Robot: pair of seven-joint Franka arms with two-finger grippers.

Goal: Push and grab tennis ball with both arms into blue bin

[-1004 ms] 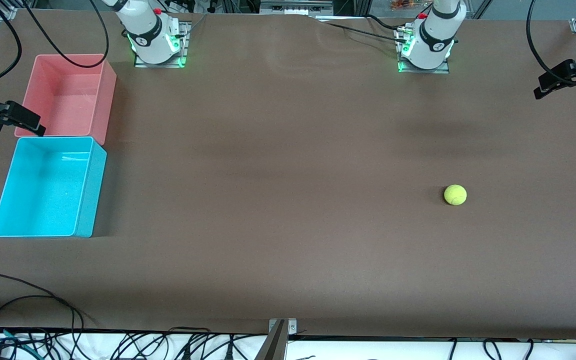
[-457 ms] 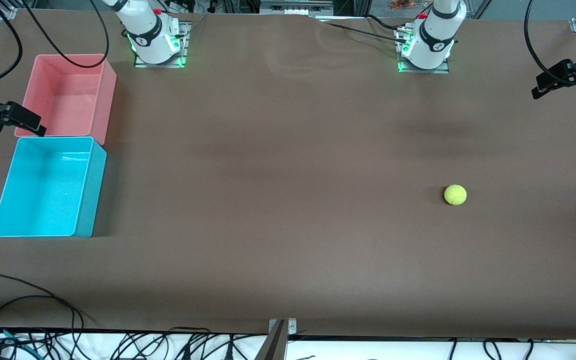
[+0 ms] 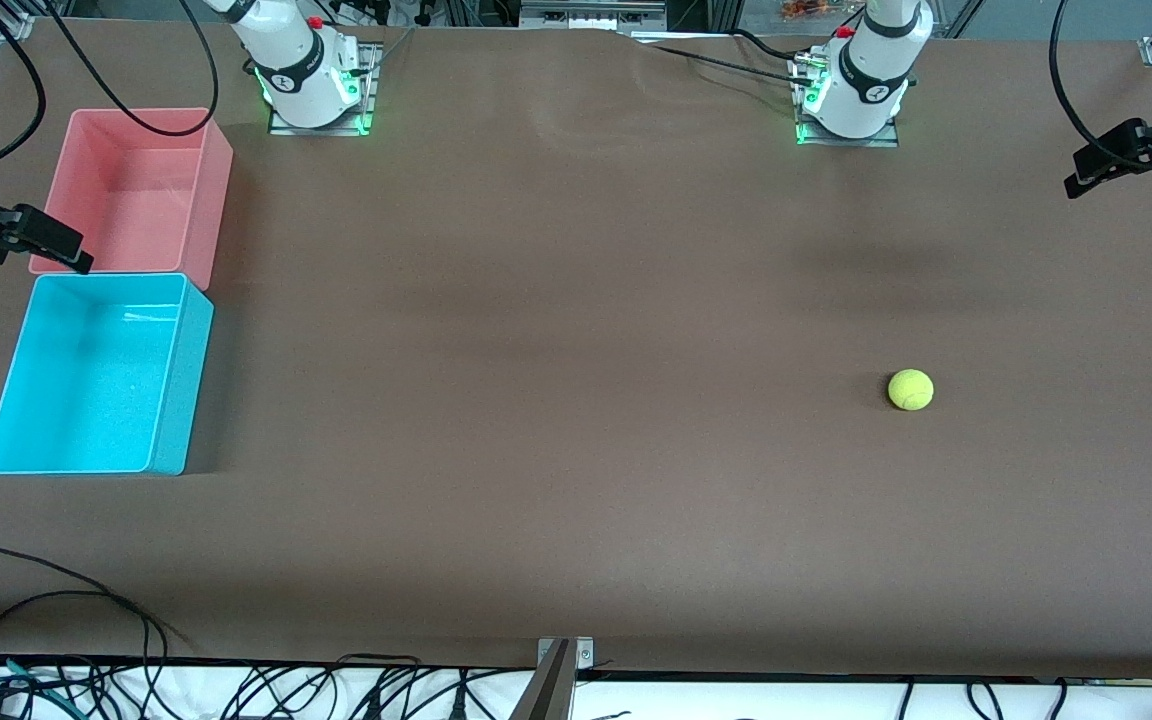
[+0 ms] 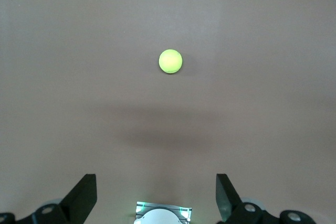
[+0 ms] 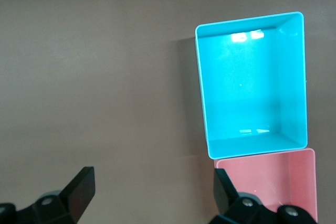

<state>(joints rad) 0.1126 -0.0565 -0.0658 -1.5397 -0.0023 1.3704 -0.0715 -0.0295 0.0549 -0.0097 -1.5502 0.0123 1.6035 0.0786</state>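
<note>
Brown desk (image 3: 576,400) carries the tennis ball (image 3: 910,389) toward the left arm's end, well apart from the blue bin (image 3: 171,400), which touches the pink bin (image 3: 211,190) at the right arm's end. Left gripper (image 4: 156,200) hangs high over the desk near the ball, jaws spread wide. Right gripper (image 5: 152,200) hangs high beside the bins, jaws spread wide too.

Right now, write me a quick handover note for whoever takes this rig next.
Left tool: open, holding nothing, high over the table with the tennis ball in its wrist view.
Right tool: open, holding nothing, up over the bins' end of the table.
Tennis ball: alone on the bare table toward the left arm's end, untouched.
Blue bin: at the right arm's end, nothing in it, right beside the pink bin and nearer the front camera than it.
Done: nothing yet.
Left: push the ball across toward the right arm, grab it, drop it in the blue bin.
</note>
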